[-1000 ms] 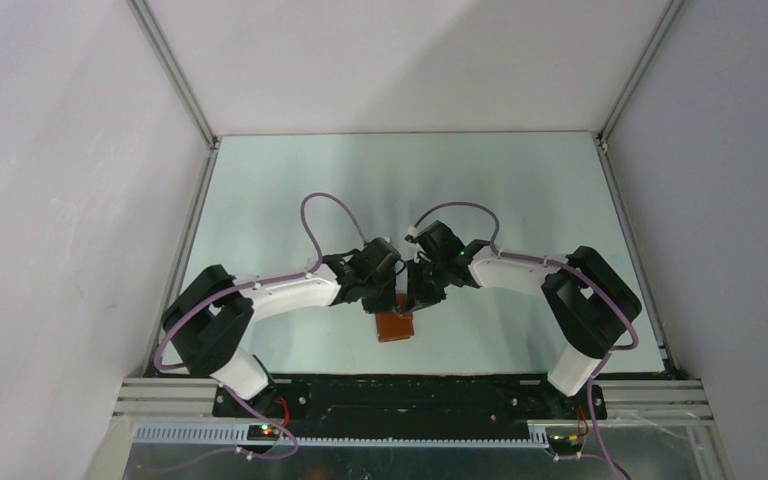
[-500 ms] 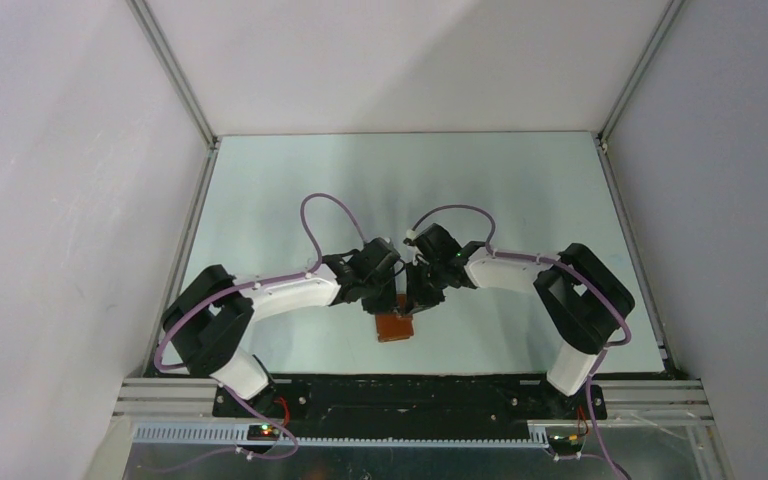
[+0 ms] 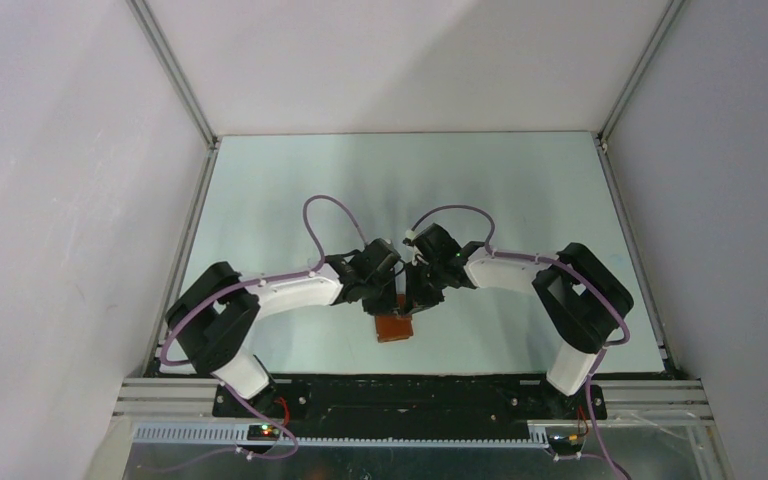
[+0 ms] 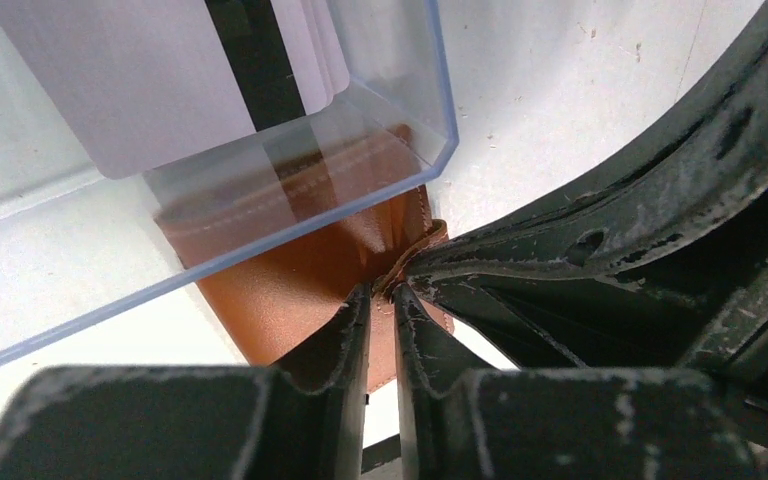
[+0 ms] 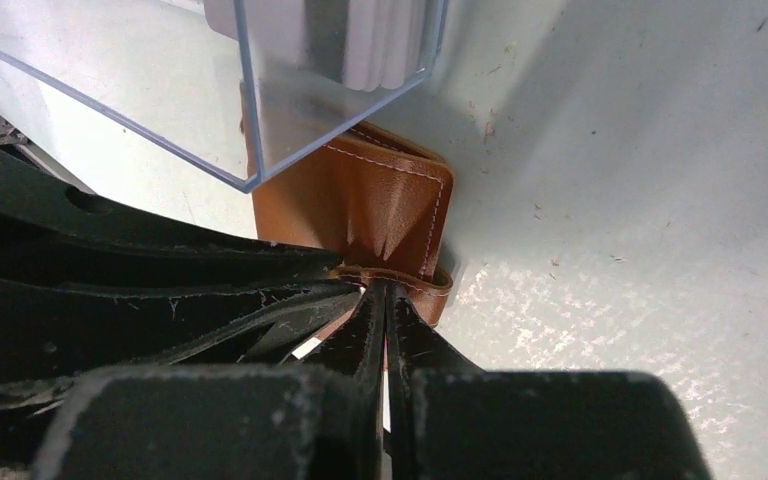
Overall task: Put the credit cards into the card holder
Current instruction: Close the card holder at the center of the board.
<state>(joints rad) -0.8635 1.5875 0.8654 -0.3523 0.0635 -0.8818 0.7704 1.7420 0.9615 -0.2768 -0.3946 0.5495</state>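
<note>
The tan-brown card holder (image 3: pixel 396 326) lies near the table's front middle, partly under both grippers. In the left wrist view my left gripper (image 4: pixel 381 297) is closing on a leather edge of the card holder (image 4: pixel 290 290). In the right wrist view my right gripper (image 5: pixel 385 293) is shut on the looped edge of the card holder (image 5: pixel 380 200). Both grippers meet tip to tip over it in the top view, left (image 3: pixel 388 288) and right (image 3: pixel 416 292). The pale credit cards (image 4: pixel 150 90), with a dark stripe, stand in a clear box; they also show in the right wrist view (image 5: pixel 385 40).
The clear plastic box (image 4: pixel 260 210) rests over the far part of the card holder; it also shows in the right wrist view (image 5: pixel 260 110). White walls with metal rails (image 3: pixel 185 230) enclose the pale table. The black base bar (image 3: pixel 410 395) runs along the near edge.
Both arms have shifted slightly inward at the elbows. The right gripper stays closed on the card holder at the same spot; the left has opened slightly and is closing again.
</note>
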